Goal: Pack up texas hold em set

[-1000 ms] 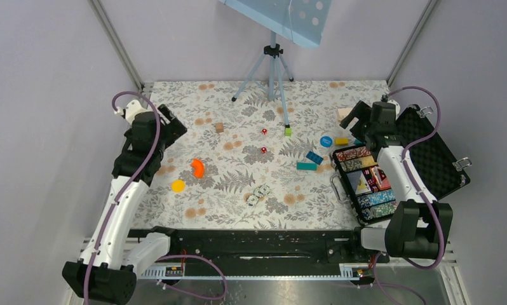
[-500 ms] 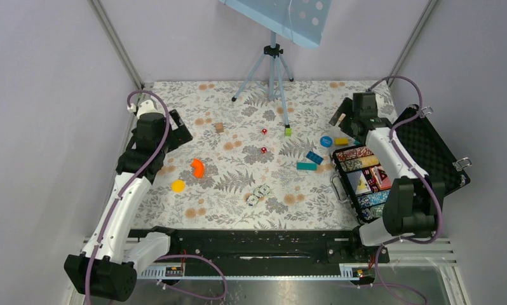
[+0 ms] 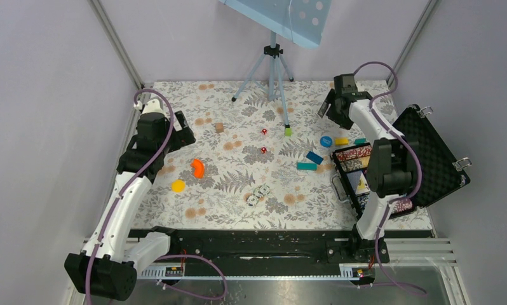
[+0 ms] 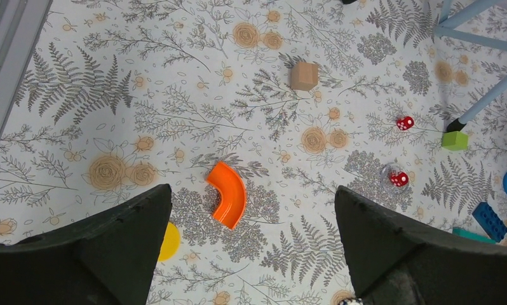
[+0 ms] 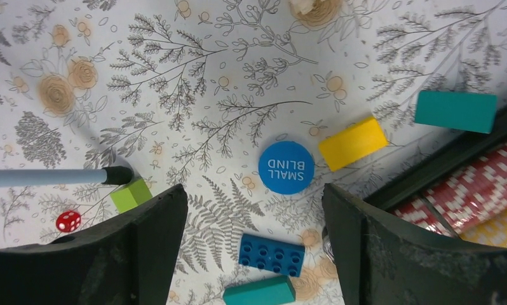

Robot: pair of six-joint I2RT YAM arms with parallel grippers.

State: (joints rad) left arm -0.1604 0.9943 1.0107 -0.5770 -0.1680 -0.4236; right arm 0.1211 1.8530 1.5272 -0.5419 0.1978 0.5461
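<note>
Right tool (image 5: 252,190) hangs released above the blue small-blind disc (image 5: 286,167); left tool (image 4: 251,189) gapes empty above the orange curved piece (image 4: 227,202).

Overhead wide; both wrists seemingly tilted.

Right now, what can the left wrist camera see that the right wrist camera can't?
Only the left wrist view shows the orange curve, the brown cube and the yellow disc. Only the right wrist view shows the yellow brick and the chips. Both show the green cube, the blue brick and the blue disc, though the left one cuts off its edge.
</note>
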